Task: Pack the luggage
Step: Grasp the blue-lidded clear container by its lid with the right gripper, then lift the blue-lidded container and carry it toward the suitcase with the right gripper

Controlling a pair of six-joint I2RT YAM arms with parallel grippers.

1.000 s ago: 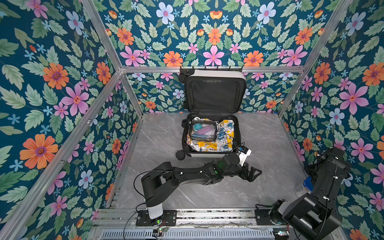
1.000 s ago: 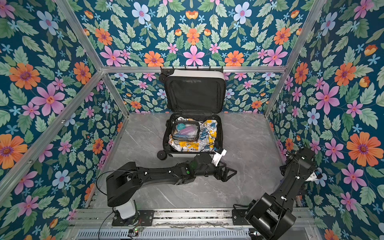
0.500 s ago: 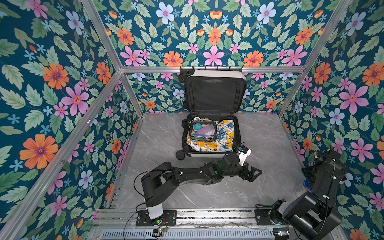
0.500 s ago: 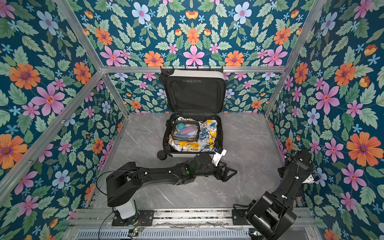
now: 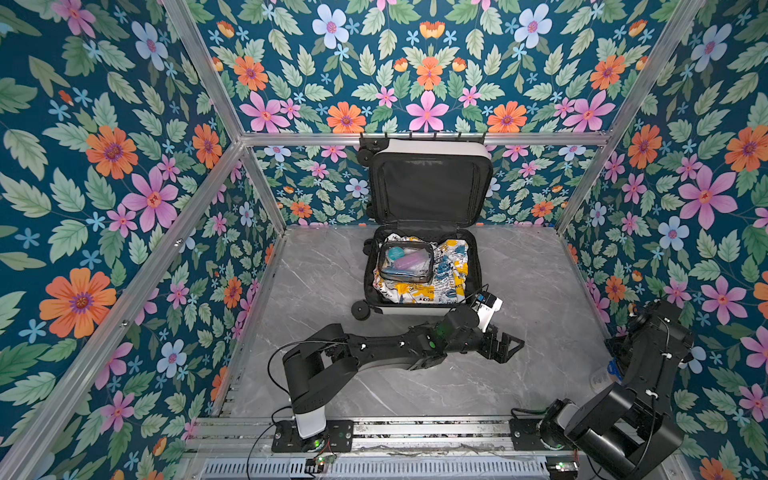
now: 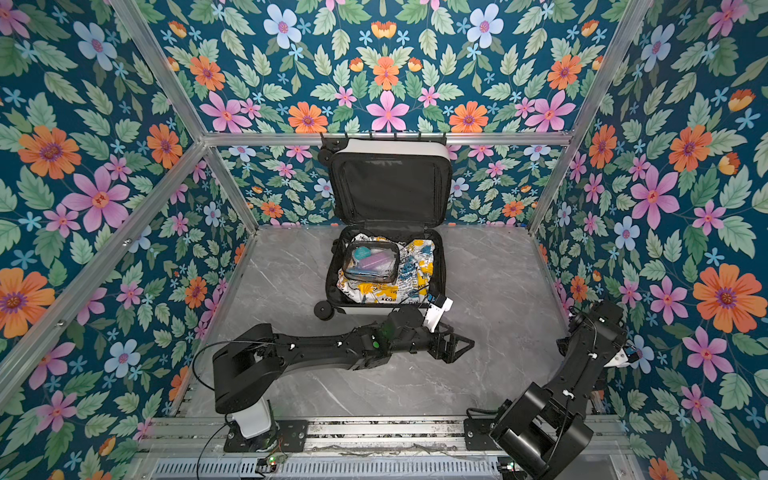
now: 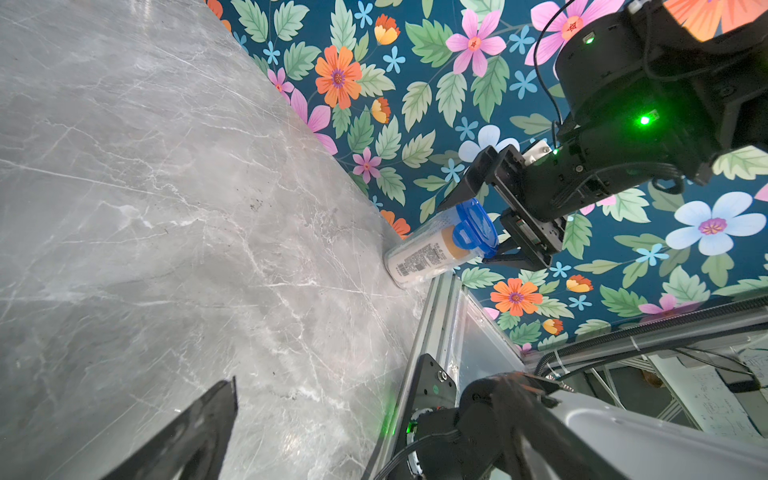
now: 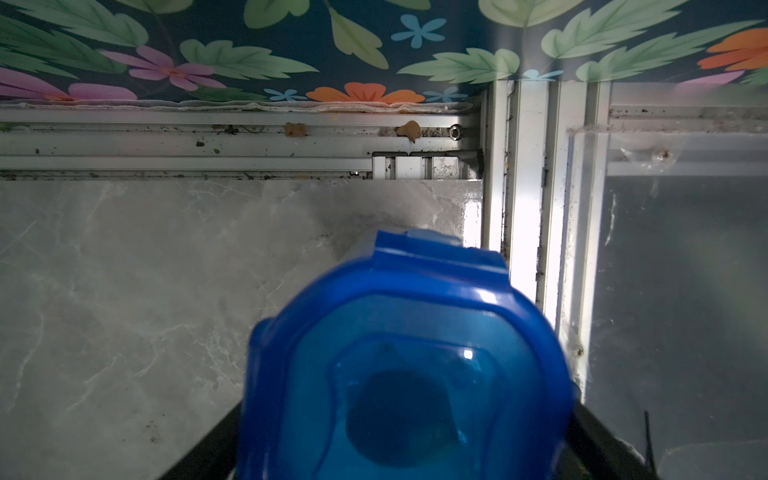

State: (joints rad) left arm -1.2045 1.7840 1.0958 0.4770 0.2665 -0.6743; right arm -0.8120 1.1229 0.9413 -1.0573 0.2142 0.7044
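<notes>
The luggage, a small white suitcase, lies open at the back centre with its black-lined lid upright. A printed cloth and a clear pouch lie inside. By the right wall near the front, a clear bottle with a blue lid lies on the floor. My right gripper is closed on the lid, its jaws on either side. My left gripper hovers open and empty over the floor in front of the luggage.
Flowered walls enclose the grey marble floor. An aluminium rail runs along the front, where both arm bases are mounted. The bottle sits near the rail and the wall. My left arm stretches low across the middle.
My right arm has sunk toward the bottle and its jaws have narrowed around the blue lid. The left arm and the luggage have not moved.
</notes>
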